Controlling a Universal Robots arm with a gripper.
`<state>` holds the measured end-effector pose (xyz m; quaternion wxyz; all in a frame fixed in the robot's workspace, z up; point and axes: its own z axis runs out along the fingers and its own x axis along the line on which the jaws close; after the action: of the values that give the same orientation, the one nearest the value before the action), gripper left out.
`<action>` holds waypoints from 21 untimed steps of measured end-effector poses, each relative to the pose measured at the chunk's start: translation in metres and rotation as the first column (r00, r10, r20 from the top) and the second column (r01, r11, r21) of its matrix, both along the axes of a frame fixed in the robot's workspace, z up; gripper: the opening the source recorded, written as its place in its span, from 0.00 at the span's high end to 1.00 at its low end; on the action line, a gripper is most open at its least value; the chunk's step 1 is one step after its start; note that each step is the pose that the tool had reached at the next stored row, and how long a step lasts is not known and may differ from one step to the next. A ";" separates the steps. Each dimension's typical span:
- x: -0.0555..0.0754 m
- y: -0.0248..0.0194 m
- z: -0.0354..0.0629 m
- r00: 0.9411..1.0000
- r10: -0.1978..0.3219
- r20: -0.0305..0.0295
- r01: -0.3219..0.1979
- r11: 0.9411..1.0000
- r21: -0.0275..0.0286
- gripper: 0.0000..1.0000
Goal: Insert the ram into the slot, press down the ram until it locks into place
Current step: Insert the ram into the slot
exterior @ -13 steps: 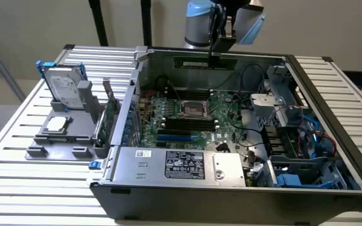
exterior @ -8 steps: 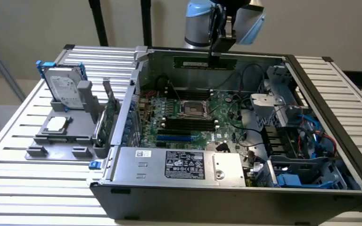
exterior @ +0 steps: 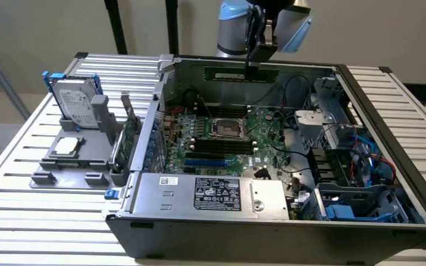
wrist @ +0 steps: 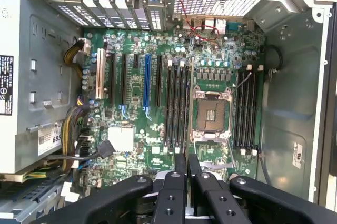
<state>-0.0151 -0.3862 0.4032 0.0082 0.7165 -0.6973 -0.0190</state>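
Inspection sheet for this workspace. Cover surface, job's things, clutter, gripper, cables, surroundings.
Surface: white slatted table carrying the open computer case.
Job's things: ram held level over the case, not in a slot; memory slots look empty.
Clutter: hard drive, loose processor and expansion card on a grey fixture.
Gripper: gripper shut on the ram.
Cables: yellow-black bundle inside the case.
Surroundings: plain wall, black poles.
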 end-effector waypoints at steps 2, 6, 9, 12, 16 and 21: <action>-0.001 0.0000 -0.0037 1.000 0.000 0.000 0.000 1.000 0.000 0.87; -0.003 0.0000 -0.0110 1.000 0.000 0.000 0.000 1.000 0.000 0.87; -0.006 0.0000 -0.0165 1.000 0.000 0.000 0.000 1.000 0.000 0.87; -0.009 0.0000 -0.0220 1.000 0.000 0.000 0.000 1.000 0.000 0.87; -0.012 0.0000 -0.0291 1.000 0.000 0.000 0.000 1.000 0.000 0.87; -0.012 -0.0004 -0.0383 1.000 0.000 0.000 0.000 1.000 0.000 0.87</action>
<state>-0.0273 -0.3867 0.3649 0.0083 0.7165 -0.6973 -0.0188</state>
